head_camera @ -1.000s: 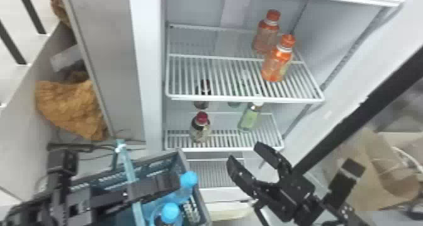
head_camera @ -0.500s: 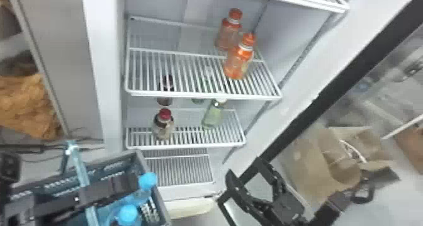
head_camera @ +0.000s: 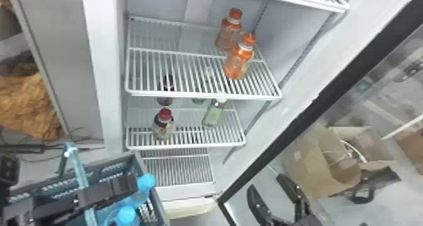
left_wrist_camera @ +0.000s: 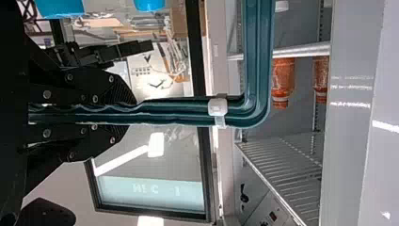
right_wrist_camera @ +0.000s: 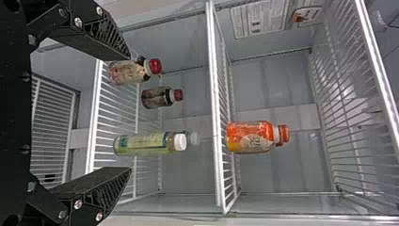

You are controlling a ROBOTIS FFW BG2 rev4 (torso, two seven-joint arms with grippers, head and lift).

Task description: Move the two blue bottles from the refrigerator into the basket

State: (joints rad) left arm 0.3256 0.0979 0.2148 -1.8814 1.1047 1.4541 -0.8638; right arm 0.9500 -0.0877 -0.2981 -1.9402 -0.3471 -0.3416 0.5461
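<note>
My left gripper (head_camera: pixel 78 197) is over the basket (head_camera: pixel 135 161) at the lower left of the head view. In the left wrist view my left gripper (left_wrist_camera: pixel 127 110) is shut on the basket's teal handle (left_wrist_camera: pixel 164 110). Two blue-capped bottles, one blue bottle (head_camera: pixel 138 192) and another blue bottle (head_camera: pixel 126 217), are inside the basket at its right end. My right gripper (head_camera: pixel 277 190) stands open at the lower right, outside the refrigerator (head_camera: pixel 104 68); in the right wrist view the right gripper (right_wrist_camera: pixel 124 115) has nothing between its fingers and faces the shelves.
Orange bottles (head_camera: pixel 239 58) stand on the upper shelf (head_camera: pixel 176 74). A red-capped bottle (head_camera: pixel 163 124) and a green bottle (head_camera: pixel 214 113) stand one shelf lower. The open door's dark frame (head_camera: pixel 302 118) slants on the right, with a cardboard box (head_camera: pixel 314 165) beyond it.
The head view has shifted, so the refrigerator and basket sit farther left in it. My right gripper has moved lower in that view and stays open. The left remains on the handle.
</note>
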